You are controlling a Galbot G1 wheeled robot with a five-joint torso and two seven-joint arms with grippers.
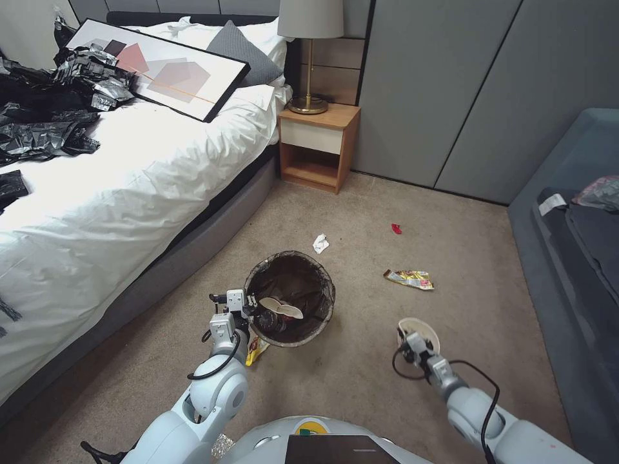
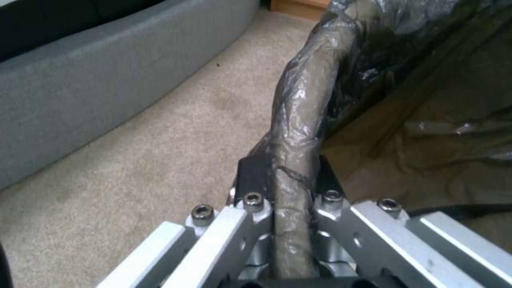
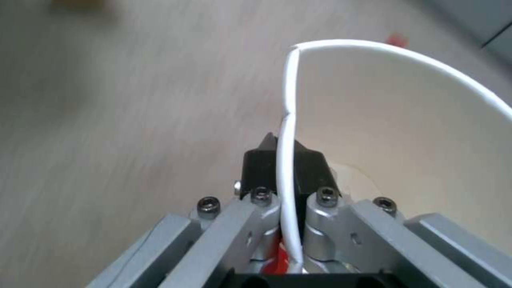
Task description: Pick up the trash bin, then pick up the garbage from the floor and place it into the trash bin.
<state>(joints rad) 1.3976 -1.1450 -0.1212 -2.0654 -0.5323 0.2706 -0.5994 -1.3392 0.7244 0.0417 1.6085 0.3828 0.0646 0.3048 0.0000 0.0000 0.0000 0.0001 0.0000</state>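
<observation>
While left gripper [image 2: 285, 180] pinches trash bin [image 1: 290, 299] rim, right gripper [image 3: 285, 160] clamps paper cup [image 3: 405, 132].

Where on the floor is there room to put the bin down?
Bare carpet lies between the nightstand and the white scrap, and near the robot between trash bin and right tool. It is also open around the snack wrapper and red scrap.

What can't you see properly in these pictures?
- Head view: the bottom of the trash bin is hidden by its own rim and bag.
- Head view: a yellow wrapper is half hidden under the left hand.
- Right wrist view: the paper cup held by the right hand runs off the edge.
- Head view: the red scrap is too small to name.
</observation>
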